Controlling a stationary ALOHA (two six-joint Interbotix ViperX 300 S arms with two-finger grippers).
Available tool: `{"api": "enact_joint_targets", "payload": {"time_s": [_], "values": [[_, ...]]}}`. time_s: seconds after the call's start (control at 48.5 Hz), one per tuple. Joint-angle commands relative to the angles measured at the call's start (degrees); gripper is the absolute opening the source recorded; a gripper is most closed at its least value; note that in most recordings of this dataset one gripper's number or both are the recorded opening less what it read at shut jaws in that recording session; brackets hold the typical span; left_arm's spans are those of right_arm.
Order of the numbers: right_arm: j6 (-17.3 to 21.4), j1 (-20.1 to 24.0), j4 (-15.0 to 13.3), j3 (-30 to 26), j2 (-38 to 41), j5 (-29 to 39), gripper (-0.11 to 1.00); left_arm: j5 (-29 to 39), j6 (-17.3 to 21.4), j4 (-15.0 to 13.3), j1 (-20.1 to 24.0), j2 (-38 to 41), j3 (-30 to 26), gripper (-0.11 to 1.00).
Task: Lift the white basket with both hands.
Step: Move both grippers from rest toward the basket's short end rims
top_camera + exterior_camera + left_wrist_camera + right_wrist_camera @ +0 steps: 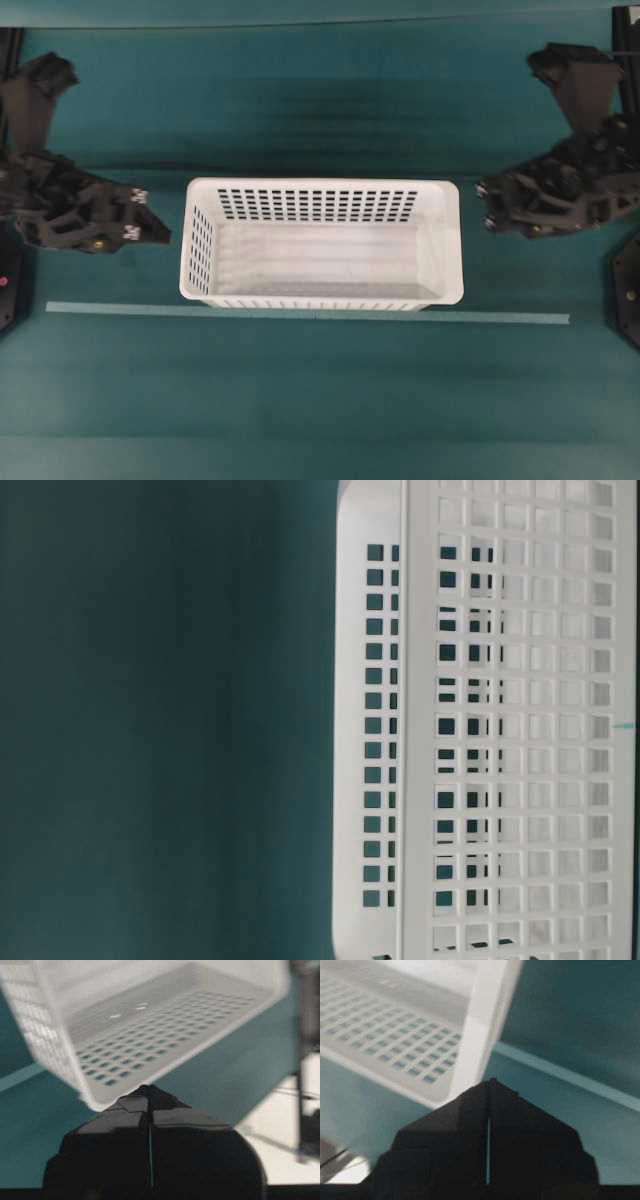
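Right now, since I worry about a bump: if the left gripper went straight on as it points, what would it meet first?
Probably the white basket: the shut left gripper points at its short left end wall, apart from it.

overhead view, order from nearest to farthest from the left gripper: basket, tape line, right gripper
1. basket, just to the right of the left gripper
2. tape line, below it, along the table's front
3. right gripper, far side, past the basket

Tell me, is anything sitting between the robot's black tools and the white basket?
No, nothing visible is in the way. The left tool sits just off the left end of the white basket, and the right tool just off its right end. Only bare green table lies between them. Both tools are shut.
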Motion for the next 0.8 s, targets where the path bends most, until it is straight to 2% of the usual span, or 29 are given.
{"api": "enact_joint_targets", "payload": {"time_s": [0.0,0.103,0.289,0.515,0.68,0.784], "values": [[0.6,0.0,-0.6,-3.2,3.7,1.4,0.00,3.2,0.0,0.3,0.1,3.3,-3.1,-0.06],[0.4,0.1,-0.5,-5.2,5.7,2.4,0.00,5.9,0.2,0.3,-0.2,5.3,-4.7,-0.06],[0.9,0.3,-0.6,-6.0,6.7,6.2,0.00,6.3,-0.1,0.3,-0.4,5.5,-5.4,-0.06],[1.0,0.1,-0.6,-6.0,6.8,5.7,0.03,6.6,-0.8,0.3,-0.2,5.3,-5.0,-0.06],[1.1,0.1,-0.5,-5.7,6.8,3.8,0.09,6.5,-0.6,0.3,-0.2,4.9,-4.7,-0.06],[1.3,0.1,-0.5,-5.6,7.0,1.8,0.17,6.2,-0.7,0.3,-0.2,4.7,-4.7,-0.05]]}}
